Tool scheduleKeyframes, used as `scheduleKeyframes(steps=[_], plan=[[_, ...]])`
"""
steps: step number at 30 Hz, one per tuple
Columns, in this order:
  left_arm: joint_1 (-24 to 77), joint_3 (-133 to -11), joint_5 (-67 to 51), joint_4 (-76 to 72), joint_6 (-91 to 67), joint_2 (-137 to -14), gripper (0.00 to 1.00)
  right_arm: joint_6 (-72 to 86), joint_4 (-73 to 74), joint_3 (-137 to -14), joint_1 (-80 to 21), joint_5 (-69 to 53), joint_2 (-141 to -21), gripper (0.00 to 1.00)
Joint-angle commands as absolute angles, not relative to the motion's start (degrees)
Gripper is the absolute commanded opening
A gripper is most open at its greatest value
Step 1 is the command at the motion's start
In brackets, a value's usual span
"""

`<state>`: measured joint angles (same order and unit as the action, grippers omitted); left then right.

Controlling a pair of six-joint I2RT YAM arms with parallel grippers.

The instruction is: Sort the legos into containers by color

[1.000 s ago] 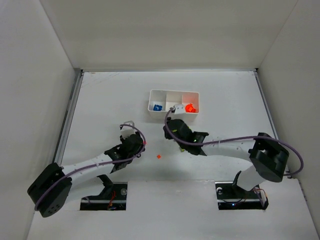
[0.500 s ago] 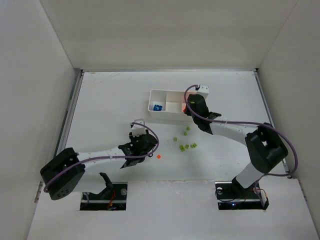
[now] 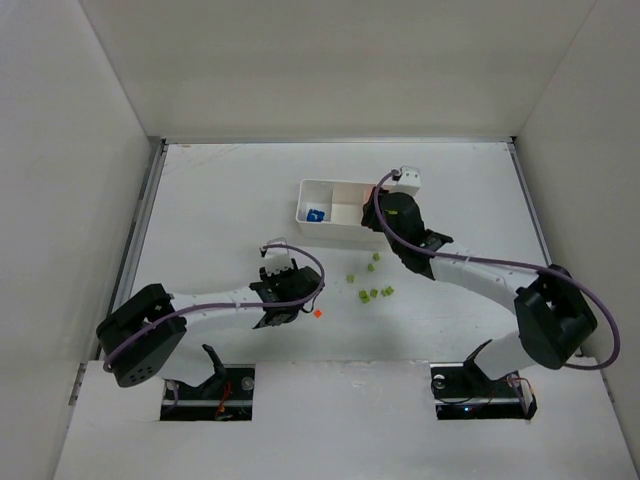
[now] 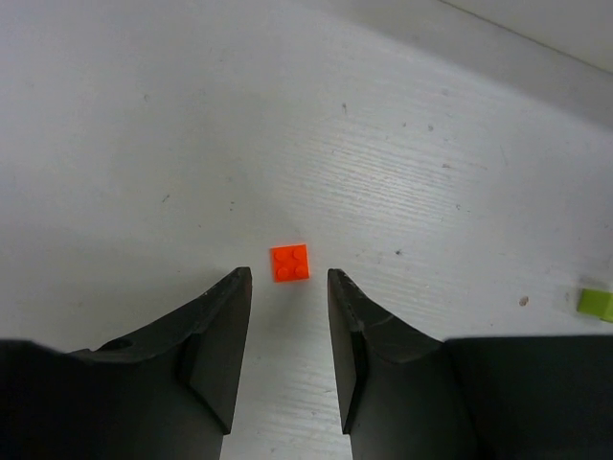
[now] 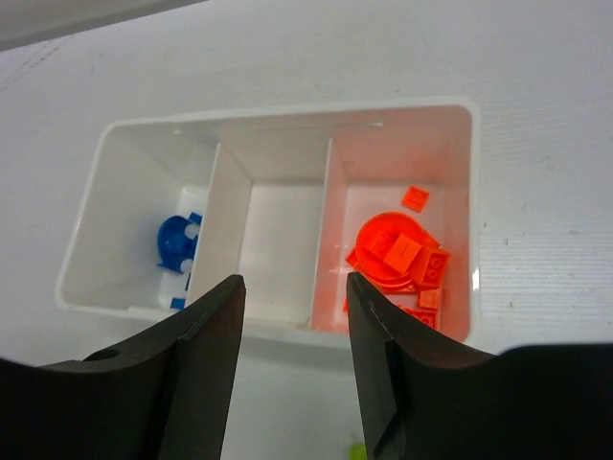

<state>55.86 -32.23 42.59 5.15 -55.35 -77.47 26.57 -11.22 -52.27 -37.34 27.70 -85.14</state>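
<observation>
Left claw (image 4: 285, 287), jaws parted and empty, has crept up to the lone orange brick (image 4: 289, 262) on the worktop (image 4: 144, 115). Right claw (image 5: 292, 287), parted too, now hangs over the tray (image 5: 287, 129); green bricks (image 3: 373, 293) lie loose, still unsorted.

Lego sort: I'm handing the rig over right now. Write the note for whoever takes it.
Left gripper: open, empty, aimed at one orange-red brick lying on the table just ahead of its fingertips.
Right gripper: open, empty, above the tray.
Done: blue pieces in one end compartment, orange-red pieces in the other.
Left: that loose orange-red brick, plus about six yellow-green bricks on the table between the arms. The middle compartment looks empty.
</observation>
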Motion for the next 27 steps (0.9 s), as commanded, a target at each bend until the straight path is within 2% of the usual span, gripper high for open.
scheduleKeyframes(steps=[1, 16, 27], plan=[[56.12, -33.40, 44.39, 9.67, -65.29, -78.40, 0.34, 26.72, -13.89, -49.75, -39.41, 28.56, -81.83, 0.52], [56.29, -34.27, 43.95, 6.41, -68.12, -86.74, 0.34, 26.72, -14.50, -43.68, -41.17, 27.95, -75.67, 0.52], [56.99, -35.86, 44.74, 12.30, -68.11, -88.41, 0.25, 27.07, -14.77, -42.36, -40.12, 28.12, -73.39, 0.52]])
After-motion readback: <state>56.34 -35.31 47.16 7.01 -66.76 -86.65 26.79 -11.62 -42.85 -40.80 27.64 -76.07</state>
